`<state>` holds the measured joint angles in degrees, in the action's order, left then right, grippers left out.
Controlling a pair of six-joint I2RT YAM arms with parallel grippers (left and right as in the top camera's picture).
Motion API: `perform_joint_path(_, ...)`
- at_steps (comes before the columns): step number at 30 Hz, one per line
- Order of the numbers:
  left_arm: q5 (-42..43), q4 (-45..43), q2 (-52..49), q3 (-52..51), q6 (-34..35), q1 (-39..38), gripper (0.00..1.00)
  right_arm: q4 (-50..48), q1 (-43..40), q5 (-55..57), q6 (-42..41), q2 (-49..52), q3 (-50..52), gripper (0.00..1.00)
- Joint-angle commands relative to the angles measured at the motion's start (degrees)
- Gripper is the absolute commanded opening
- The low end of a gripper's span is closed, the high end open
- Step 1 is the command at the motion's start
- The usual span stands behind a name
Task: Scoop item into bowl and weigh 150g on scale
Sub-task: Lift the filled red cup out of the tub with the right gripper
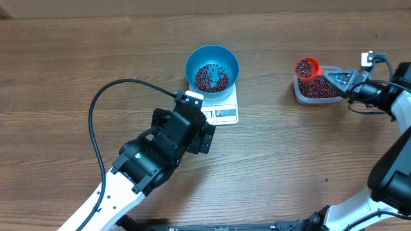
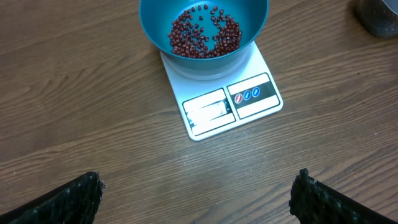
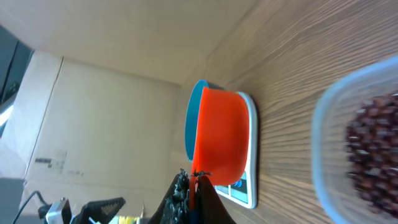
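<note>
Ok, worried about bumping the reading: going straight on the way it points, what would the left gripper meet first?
Probably the scale, display end first, before the bowl; the left gripper is well above the table.

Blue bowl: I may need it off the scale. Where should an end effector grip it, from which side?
Likely the rim of the blue bowl, from above, nearest the left end effector, one finger inside: thin wall, open top, beans only at the bottom.
</note>
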<state>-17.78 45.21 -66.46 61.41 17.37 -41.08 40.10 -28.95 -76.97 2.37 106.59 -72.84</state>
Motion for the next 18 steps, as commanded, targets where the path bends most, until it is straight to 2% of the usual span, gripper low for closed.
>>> perform_joint_path(1,-0.2,0.0,-0.3,-0.2,-0.5,0.6,0.99,-1.0,3.3,-3.7,0.5,0.4,0.1,0.04)
perform_joint_path(18,-0.2,0.0,-0.3,-0.2,-0.5,0.6,0.99,-22.1,20.2,-2.2,-16.4,0.4,0.1,0.04)
